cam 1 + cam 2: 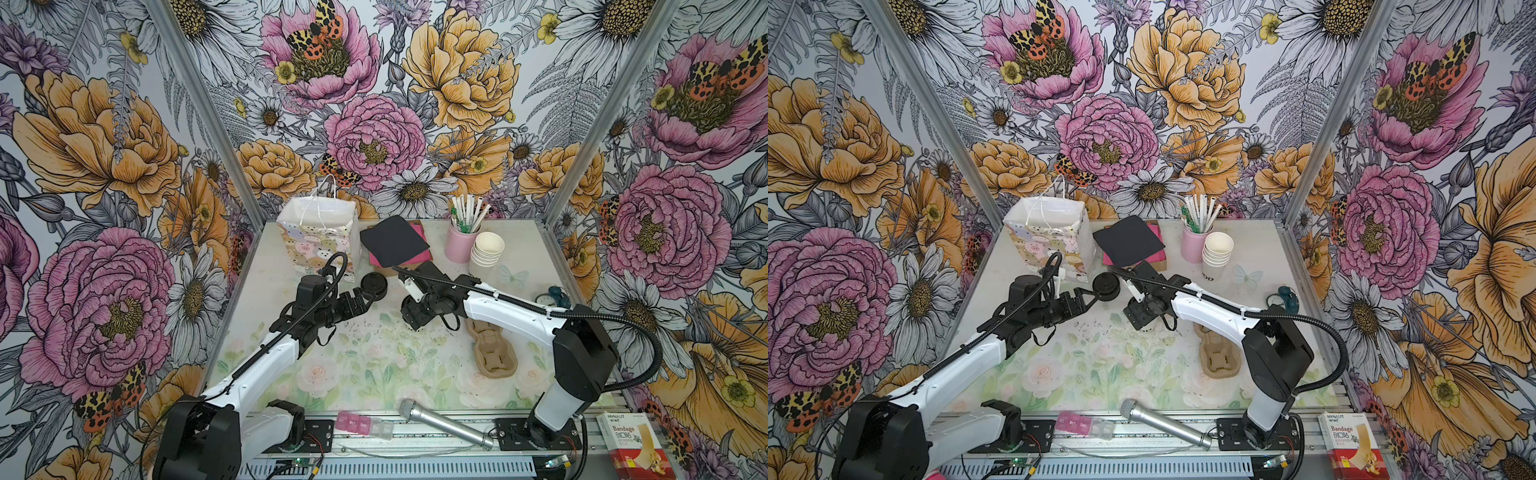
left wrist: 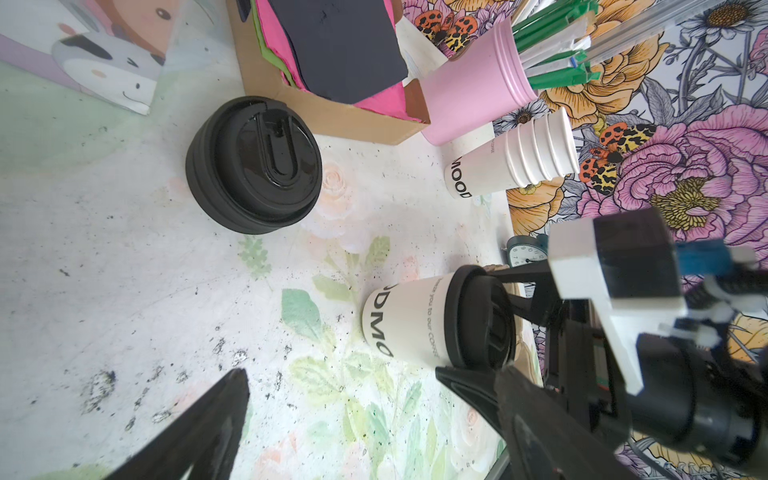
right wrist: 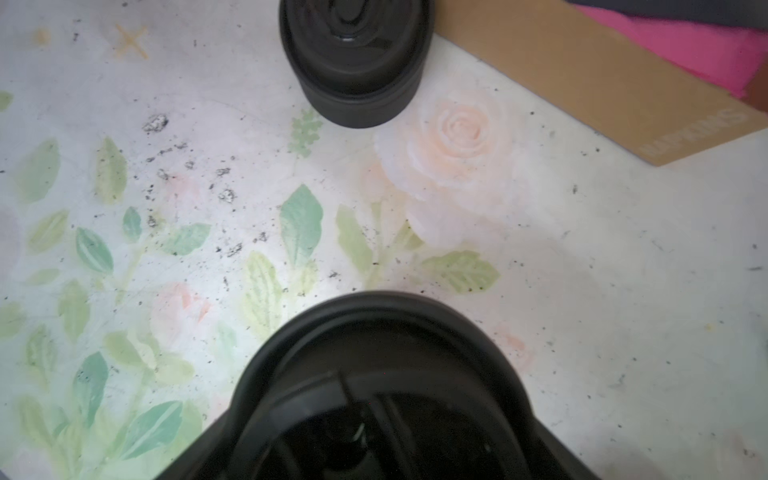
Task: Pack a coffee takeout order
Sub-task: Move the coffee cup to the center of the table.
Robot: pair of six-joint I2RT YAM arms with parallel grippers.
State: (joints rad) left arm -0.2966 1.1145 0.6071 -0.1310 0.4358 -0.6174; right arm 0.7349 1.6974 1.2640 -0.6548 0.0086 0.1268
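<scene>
Now the lettered white cup (image 2: 401, 320) stands on the table (image 2: 124, 249), its black lid (image 2: 478, 320) on. The right gripper (image 2: 505, 291) straddles that lid; whether it grips, I cannot tell. The left gripper (image 1: 360, 300) gapes empty. An off-centre push could tip the cup.

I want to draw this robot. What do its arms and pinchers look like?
Both arms, the left arm and the right arm, have smooth white shells with chunky black joints. A ribbed black cable loops along each. The left gripper and right gripper are black, with thin pointed fingers.
</scene>
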